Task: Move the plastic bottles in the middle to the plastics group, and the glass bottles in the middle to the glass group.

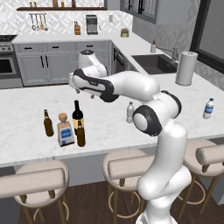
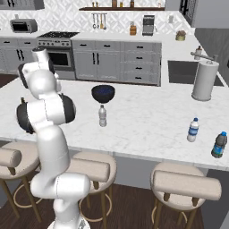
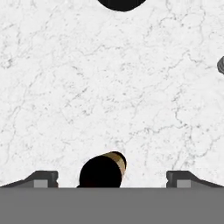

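Near the table's front edge, toward its left end, four bottles stand upright in a tight cluster: a brown beer bottle, a square bottle with a blue label, a tall wine bottle and an amber bottle just in front of it. Directly above them, in the hand view, the tool has its fingers spread wide, a dark bottle top between them, not gripped. At mid-table a small pale bottle stands alone near the front edge. Well apart, near the right end, a water bottle stands before a paper-towel roll. A dark bowl sits behind the pale bottle
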Motion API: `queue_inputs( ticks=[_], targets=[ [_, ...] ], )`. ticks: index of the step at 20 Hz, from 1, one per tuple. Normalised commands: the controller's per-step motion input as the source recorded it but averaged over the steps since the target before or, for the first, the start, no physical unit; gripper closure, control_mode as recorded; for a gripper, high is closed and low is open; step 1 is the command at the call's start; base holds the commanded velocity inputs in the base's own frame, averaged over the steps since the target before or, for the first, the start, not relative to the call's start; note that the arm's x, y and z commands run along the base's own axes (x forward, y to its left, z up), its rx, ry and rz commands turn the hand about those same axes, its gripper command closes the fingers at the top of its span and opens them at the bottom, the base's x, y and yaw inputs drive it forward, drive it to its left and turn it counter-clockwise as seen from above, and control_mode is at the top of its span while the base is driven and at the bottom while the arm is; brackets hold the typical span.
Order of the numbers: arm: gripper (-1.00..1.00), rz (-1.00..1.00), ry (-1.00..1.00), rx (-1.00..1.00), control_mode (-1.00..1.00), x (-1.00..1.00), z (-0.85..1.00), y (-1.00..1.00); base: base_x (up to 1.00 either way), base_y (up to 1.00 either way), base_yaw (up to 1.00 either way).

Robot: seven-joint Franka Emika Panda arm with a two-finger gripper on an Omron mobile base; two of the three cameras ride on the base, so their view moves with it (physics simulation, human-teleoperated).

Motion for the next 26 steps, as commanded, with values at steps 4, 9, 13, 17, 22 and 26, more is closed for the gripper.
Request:
queue_inputs(
  ticks=[4,9,13,17,22,26],
  targets=[
    [-1.0,0.0,0.0,0.0,-1.0,-0.42,-0.01,-1.0,0.0,0.0,0.0],
    [-1.0,0.03,0.0,0.0,-1.0,-0.33,-0.01,-1.0,0.0,0.0,0.0],
    [-1.0,0.04,0.01,0.0,-1.0,-0.19,-0.09,-0.95,0.0,0.0,0.0],
    [-1.0,0.05,0.02,-0.11,-1.0,-0.02,-0.43,-0.73,0.0,0.0,0.0],
    [-1.0,0.14,0.0,-0.06,-1.0,0.04,-0.5,-0.28,0.0,0.0,0.0],
    [-1.0,0.15,-0.01,0.0,-1.0,0.31,-0.29,-0.29,0.0,0.0,0.0]
  ],
)
